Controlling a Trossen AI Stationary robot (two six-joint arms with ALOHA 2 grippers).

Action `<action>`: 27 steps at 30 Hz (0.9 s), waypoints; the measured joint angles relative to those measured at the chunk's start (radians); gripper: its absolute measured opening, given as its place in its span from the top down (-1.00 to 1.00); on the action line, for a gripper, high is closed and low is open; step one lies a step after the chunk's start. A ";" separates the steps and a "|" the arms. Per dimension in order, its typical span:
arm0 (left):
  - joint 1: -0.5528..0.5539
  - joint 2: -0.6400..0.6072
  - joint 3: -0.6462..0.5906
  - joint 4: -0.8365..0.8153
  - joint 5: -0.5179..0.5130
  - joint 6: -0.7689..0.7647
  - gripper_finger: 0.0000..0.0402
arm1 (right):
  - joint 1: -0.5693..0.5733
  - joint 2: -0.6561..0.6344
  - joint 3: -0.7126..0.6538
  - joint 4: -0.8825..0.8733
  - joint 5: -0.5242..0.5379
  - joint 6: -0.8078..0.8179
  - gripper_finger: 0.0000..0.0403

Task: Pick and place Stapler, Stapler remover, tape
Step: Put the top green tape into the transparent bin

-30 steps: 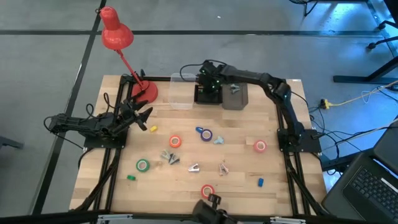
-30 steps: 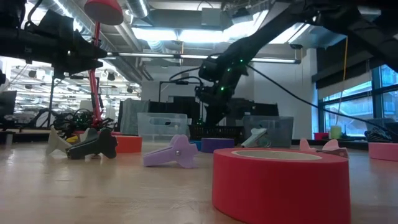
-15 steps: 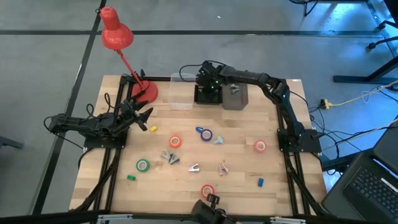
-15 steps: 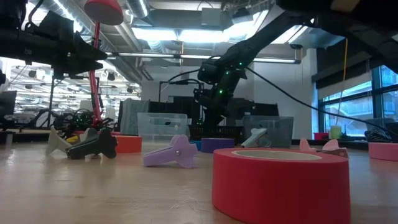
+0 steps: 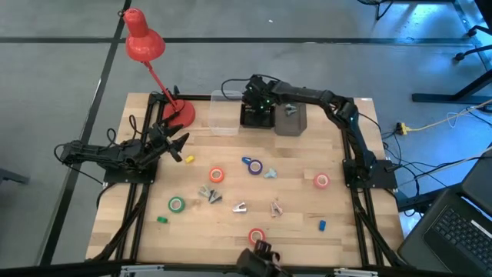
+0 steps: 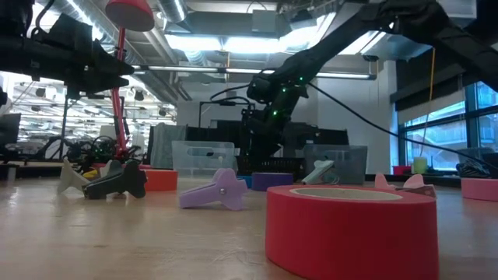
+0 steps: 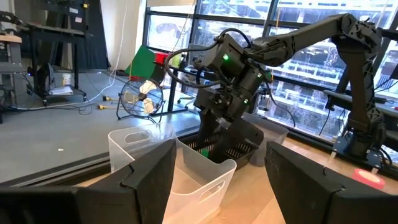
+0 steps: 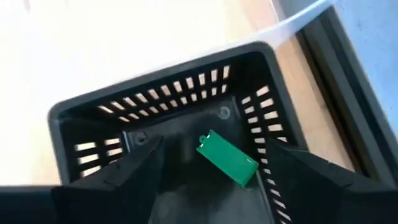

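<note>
The right pincer hangs over the black slotted basket at the far edge of the surface, no lower over it than a second ago, and its fingers now stand released. A small green block lies free on the basket floor between them, which suggests a drop just completed; the block matches none of the rolls, so this delivery probably does not advance the tape. The left pincer waits open near the left edge, by the red lamp. The tape is still spread across the wooden surface: a red-orange roll and a purple-blue roll near the middle, a green roll to the left, a red-orange roll to the right, and another at the near edge. Small grey clip-like items lie among them; which is the stapler or remover cannot be told. A clear bin and a grey bin flank the basket. Beyond is a workshop with large windows and ceiling lights.
</note>
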 joint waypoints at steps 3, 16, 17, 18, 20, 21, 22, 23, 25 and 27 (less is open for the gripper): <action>0.000 0.000 0.000 0.002 0.003 0.000 -0.18 | 0.007 -0.054 0.000 -0.001 -0.004 0.000 -0.40; 0.000 0.000 0.000 0.015 0.000 0.001 -0.18 | 0.131 -0.418 -0.025 -0.397 -0.009 0.054 -0.24; 0.000 0.000 0.000 0.015 0.001 0.001 -0.18 | 0.147 -0.446 -0.038 -0.426 -0.008 0.052 -0.23; 0.000 0.000 0.000 0.015 0.002 0.001 -0.18 | 0.161 -0.478 -0.056 -0.430 -0.008 0.052 -0.23; 0.000 0.000 0.000 0.015 0.002 0.001 -0.18 | 0.191 -0.549 -0.111 -0.413 -0.008 0.067 -0.23; 0.000 0.000 0.000 0.015 0.002 0.001 -0.18 | 0.206 -0.588 -0.141 -0.387 -0.008 0.079 -0.23; 0.000 0.000 0.000 0.014 0.002 0.000 -0.18 | 0.227 -0.635 -0.182 -0.355 -0.008 0.088 -0.23; 0.000 0.000 0.000 0.014 0.002 0.000 -0.18 | 0.247 -0.682 -0.227 -0.321 -0.006 0.101 -0.23; 0.000 0.000 0.000 0.011 0.002 0.000 -0.18 | 0.292 -0.788 -0.333 -0.220 -0.005 0.130 -0.23; 0.000 0.000 0.000 0.008 0.007 0.000 -0.18 | 0.337 -0.899 -0.446 -0.111 -0.006 0.164 -0.23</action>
